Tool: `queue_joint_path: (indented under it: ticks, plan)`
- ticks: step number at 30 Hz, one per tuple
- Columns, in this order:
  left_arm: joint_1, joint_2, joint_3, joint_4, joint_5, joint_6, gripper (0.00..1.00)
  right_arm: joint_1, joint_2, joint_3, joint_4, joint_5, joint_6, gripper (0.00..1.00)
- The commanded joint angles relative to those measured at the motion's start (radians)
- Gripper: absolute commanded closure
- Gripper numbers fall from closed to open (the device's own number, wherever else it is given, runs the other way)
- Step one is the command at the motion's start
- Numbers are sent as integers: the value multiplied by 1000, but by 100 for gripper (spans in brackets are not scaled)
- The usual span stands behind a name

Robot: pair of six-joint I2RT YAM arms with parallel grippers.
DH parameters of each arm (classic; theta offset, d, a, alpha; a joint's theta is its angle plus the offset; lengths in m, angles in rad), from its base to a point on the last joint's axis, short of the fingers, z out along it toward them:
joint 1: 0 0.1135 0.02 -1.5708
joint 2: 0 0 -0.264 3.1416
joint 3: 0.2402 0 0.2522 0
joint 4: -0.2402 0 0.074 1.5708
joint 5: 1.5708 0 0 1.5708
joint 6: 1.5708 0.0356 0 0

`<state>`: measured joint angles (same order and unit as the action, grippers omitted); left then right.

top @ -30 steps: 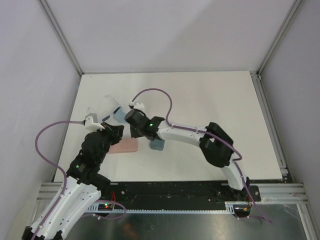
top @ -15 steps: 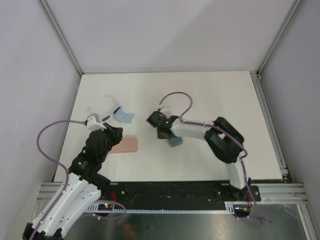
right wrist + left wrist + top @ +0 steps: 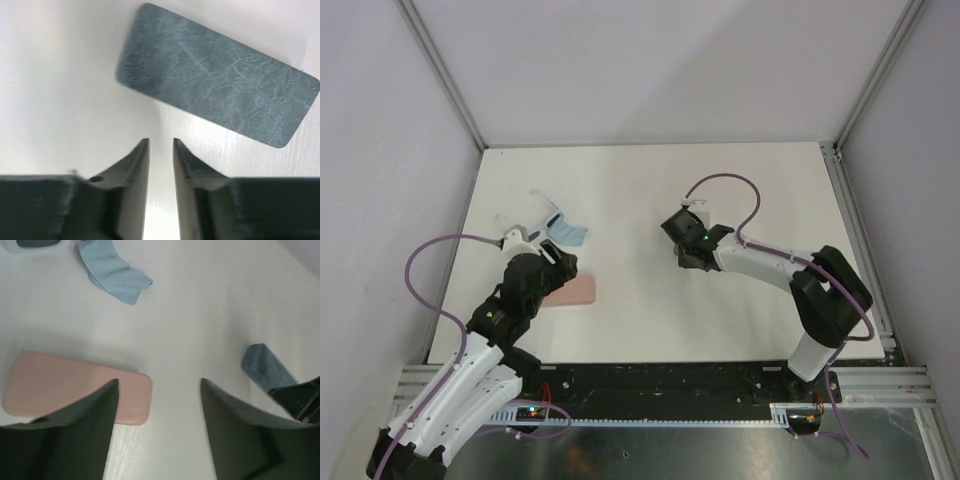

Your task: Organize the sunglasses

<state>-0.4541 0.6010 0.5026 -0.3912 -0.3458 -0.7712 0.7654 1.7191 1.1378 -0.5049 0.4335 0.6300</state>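
Note:
A white-framed pair of sunglasses (image 3: 35,244) with dark lenses lies at the far left of the table, and shows in the top view as pale sunglasses (image 3: 540,207). My left gripper (image 3: 157,390) is open above the table. Its left finger overlaps the pink case (image 3: 75,390), and nothing sits between the fingers. In the top view the left gripper (image 3: 560,268) hangs over that pink case (image 3: 575,291). My right gripper (image 3: 161,142) stands slightly open with bare table in the narrow gap. It is just short of the grey-blue case (image 3: 217,95). The right gripper (image 3: 692,250) is mid-table.
A crumpled light blue cloth (image 3: 567,234) lies beside the sunglasses, above the pink case; the same cloth (image 3: 114,275) shows in the left wrist view. The grey-blue case (image 3: 265,370) lies to the right there. Grey walls enclose the white table (image 3: 770,190).
My right arm swung right from beside the left arm to mid-table, and the grey-blue case moved right with it. Both grippers have opened. The pink case stayed put.

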Motion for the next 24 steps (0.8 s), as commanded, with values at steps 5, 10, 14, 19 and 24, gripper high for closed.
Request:
queue_joint_path:
  ticks: [5, 10, 14, 19, 24]
  plan:
    - [57, 26, 24, -101, -37, -150, 2, 94, -213, -84, 182, -55, -157, 43]
    - [140, 154, 55, -210, 4, -349, 0, 70, -327, -170, 247, -102, -169, 38]
    - [207, 258, 91, -262, 59, -461, 0, 24, -406, -224, 244, -137, -161, 37]
    - [233, 278, 84, -281, 53, -617, 0, -27, -502, -280, 225, -167, -165, 37]
    - [238, 324, 128, -337, 1, -684, 1, -73, -582, -338, 224, -197, -167, 37]
